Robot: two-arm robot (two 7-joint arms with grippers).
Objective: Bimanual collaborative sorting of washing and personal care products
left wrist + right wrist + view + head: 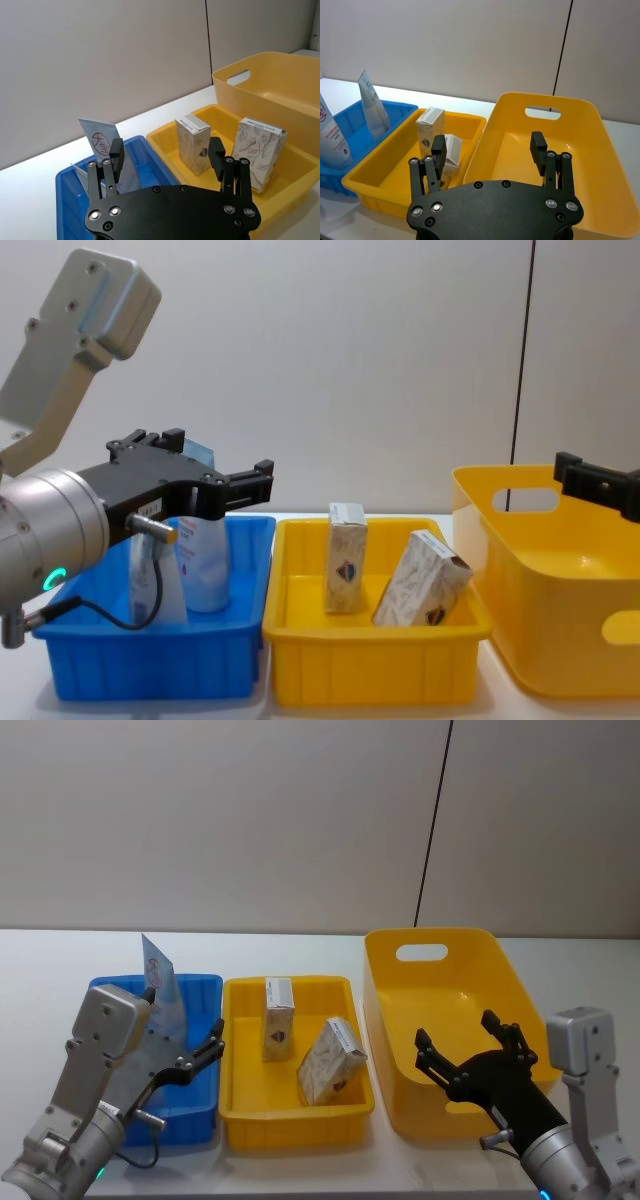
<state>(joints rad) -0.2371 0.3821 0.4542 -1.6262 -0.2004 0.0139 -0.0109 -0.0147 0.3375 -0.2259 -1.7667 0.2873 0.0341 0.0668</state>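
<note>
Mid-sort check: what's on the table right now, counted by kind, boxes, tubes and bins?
patterned boxes: 2, both in the small yellow bin
squeeze tubes: 2, both in the blue bin
blue bin: 1
small yellow bin: 1
large yellow bin: 1
Total: 7

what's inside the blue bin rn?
Standing in the blue bin: a red-logo tube and a second tube. The open left gripper hangs over it and covers part of the floor; anything lying flat there is unseen.
</note>
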